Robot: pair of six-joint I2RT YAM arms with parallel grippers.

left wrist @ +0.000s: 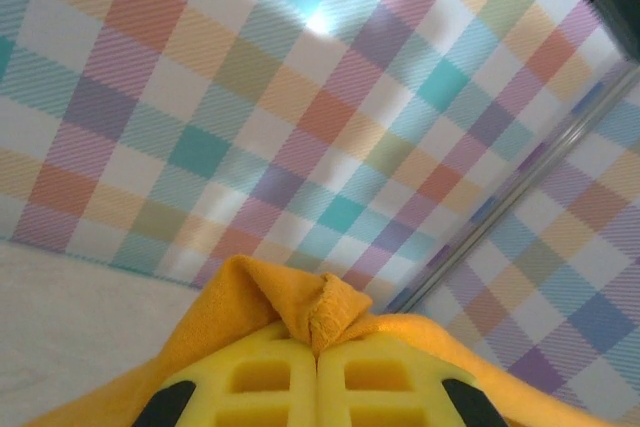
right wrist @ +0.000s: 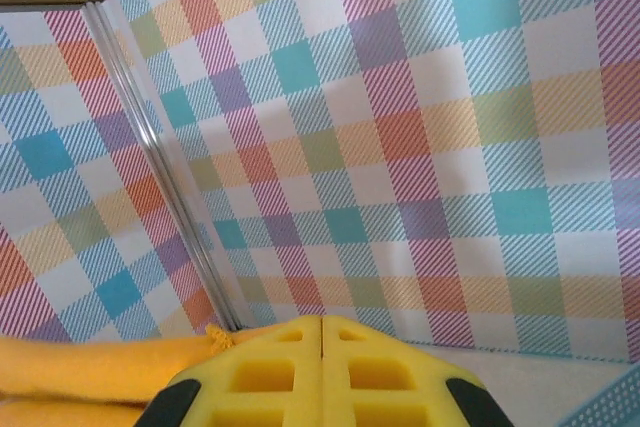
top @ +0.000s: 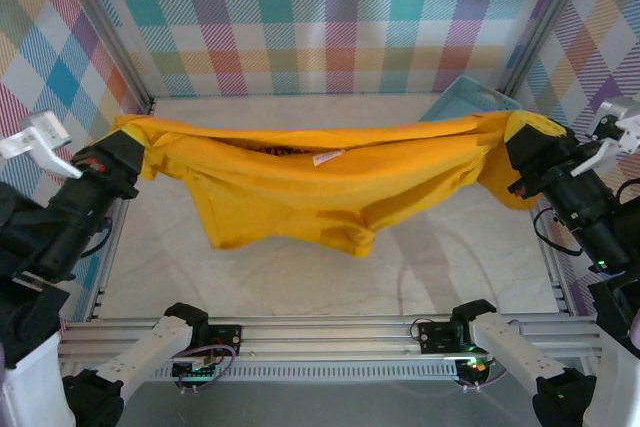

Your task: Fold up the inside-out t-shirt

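1. The inside-out t-shirt [top: 300, 192], mustard-orange, hung in the air above the white counter [top: 450, 257]. It was stretched wide between the two arms and did not appear to touch the counter.
2. The left gripper [top: 128, 147] held the shirt's left end near the left wall. In the left wrist view its yellow fingers [left wrist: 260, 377] were pressed together, with a small peak of orange cloth pinched between their tips.
3. The right gripper [top: 522, 152] held the opposite end near the right wall, with cloth bunched and draped over it. In the right wrist view its fingers [right wrist: 270, 372] were closed flush against each other. A thick roll of shirt ran off to the lower left, and a bit of cloth showed at the left fingertip.
4. The top edge of the shirt ran almost taut from side to side, dipping slightly in the middle. Below it the body sagged into a loose, creased pouch, lowest left of centre.
5. A white label [top: 328, 158] showed near the top edge at the middle.
6. A light blue basket [top: 470, 102] sat at the far right corner of the counter, behind the shirt and partly hidden by it.
7. Pastel plaid walls [top: 330, 17] enclosed the counter on three sides.
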